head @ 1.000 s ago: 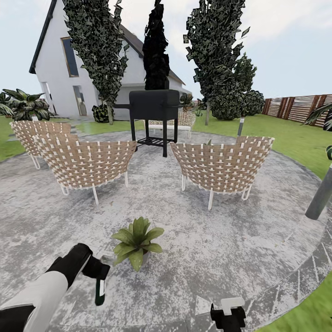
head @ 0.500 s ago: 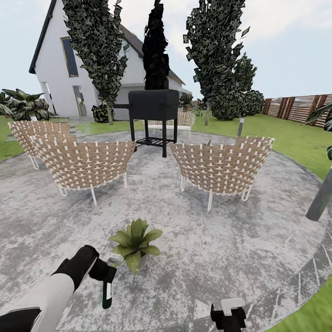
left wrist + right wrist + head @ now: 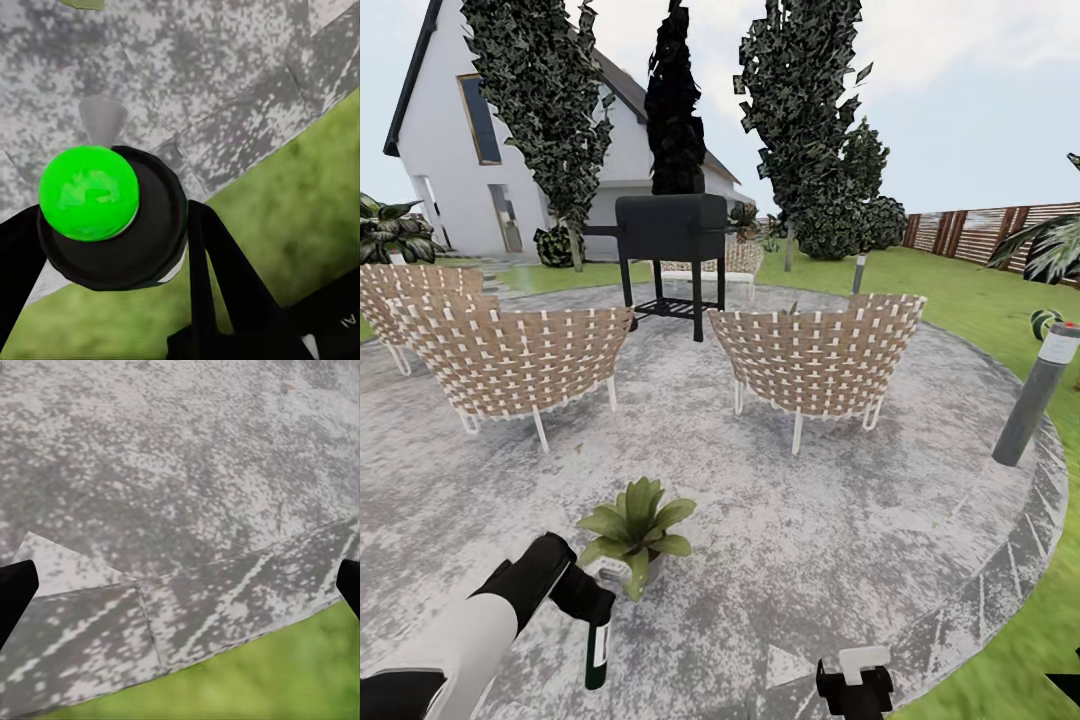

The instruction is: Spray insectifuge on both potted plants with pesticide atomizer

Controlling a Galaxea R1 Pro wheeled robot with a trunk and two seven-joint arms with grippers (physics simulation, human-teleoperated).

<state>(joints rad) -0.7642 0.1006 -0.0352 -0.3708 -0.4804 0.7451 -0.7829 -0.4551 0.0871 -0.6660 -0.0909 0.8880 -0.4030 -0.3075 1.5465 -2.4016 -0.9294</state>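
Since earlier: our view swung right | left end effector [image 3: 592, 612] clamped on pesticide atomizer [image 3: 597, 652], hung bottom-down just beside potted plant [image 3: 632, 528] for spraying | right end effector [image 3: 855, 688] spread, idle over patio [image 3: 840, 520]

plant pot [image 3: 643, 574] mostly hidden beneath its leaves.
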